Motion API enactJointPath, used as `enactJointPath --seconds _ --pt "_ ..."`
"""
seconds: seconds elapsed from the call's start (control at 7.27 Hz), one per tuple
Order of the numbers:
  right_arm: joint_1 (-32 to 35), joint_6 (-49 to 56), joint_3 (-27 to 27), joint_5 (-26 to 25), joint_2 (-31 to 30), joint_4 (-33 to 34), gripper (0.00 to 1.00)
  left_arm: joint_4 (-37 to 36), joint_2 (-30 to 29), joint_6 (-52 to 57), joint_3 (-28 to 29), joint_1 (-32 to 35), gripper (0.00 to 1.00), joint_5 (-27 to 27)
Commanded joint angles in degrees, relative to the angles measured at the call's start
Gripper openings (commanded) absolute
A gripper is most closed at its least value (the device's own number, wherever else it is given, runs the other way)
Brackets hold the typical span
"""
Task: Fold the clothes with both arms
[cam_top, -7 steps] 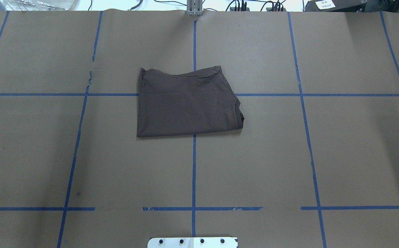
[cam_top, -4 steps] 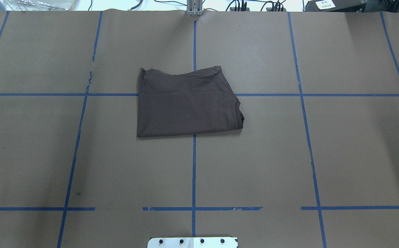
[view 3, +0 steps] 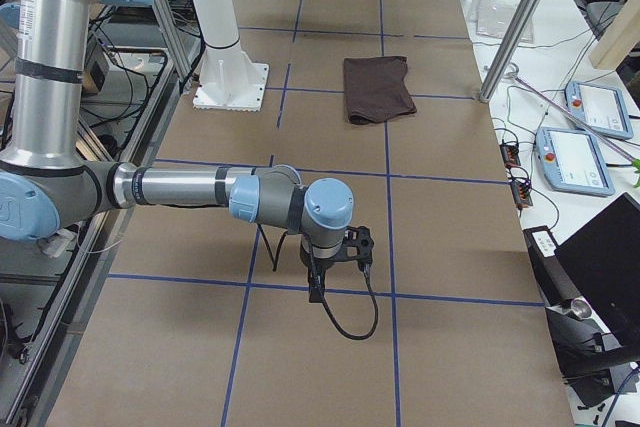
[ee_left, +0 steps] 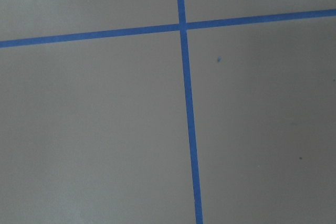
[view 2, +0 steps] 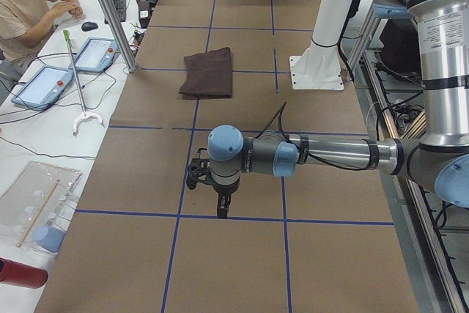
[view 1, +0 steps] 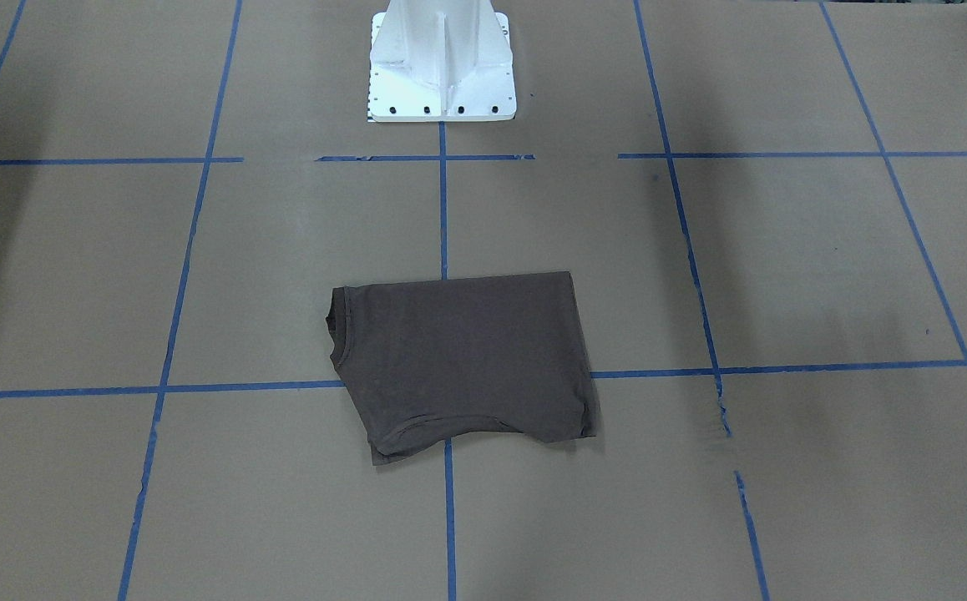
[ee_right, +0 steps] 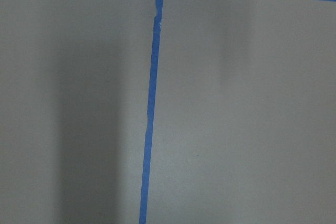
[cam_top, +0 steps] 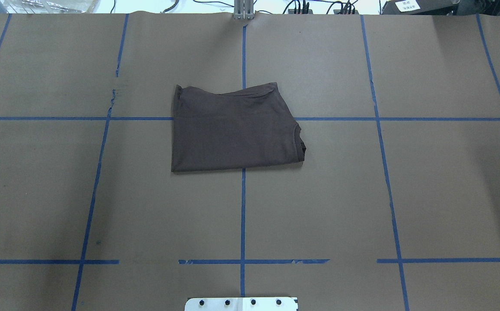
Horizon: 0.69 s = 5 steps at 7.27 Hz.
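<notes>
One white pedestal (cam_top: 241, 303) stands at the near edge of the table (cam_top: 319, 207), on the centre line. The table is covered in brown paper and marked with blue tape (cam_top: 243, 216). The overhead view shows five lines running away from the robot and two running across.

There are two arms, one reaching out low over each end of the table. The left arm (view 2: 330, 153) shows only from the left end. The left gripper (view 2: 222, 212) points down at the paper just beside a cross line. The right arm (view 3: 180, 187) shows only from the right end. The right gripper (view 3: 316, 292) also points down close to a cross line. I cannot tell how far apart the fingers of either gripper are, but the tips are well above the paper. Each wrist camera shows only paper and one tape crossing.

One shirt (cam_top: 232, 129) lies farther out, near the table's middle and well apart from both grippers. It is folded into a rough rectangle and lies flat. It covers the spot where the centre line meets the farther cross line. Its collar (cam_top: 300, 144) is at the robot's right.

Beyond the far edge is a side bench with two tablets (view 2: 44, 84). One person (view 2: 26, 12) sits there.
</notes>
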<state>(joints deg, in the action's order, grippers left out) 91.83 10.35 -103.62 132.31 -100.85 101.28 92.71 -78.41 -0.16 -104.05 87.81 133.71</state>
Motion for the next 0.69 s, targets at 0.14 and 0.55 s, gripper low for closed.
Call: enactJointPath --seconds 0.14,0.55 --pt "-0.07 -0.86 -0.18 -0.21 0.13 -0.20 1.00 -0.16 0.19 0.07 0.68 -0.01 1.00 0.06" --pt "-0.07 -0.34 -0.53 -0.21 0.13 -0.20 1.00 -0.07 0.19 -0.01 0.16 -0.01 1.00 -0.38"
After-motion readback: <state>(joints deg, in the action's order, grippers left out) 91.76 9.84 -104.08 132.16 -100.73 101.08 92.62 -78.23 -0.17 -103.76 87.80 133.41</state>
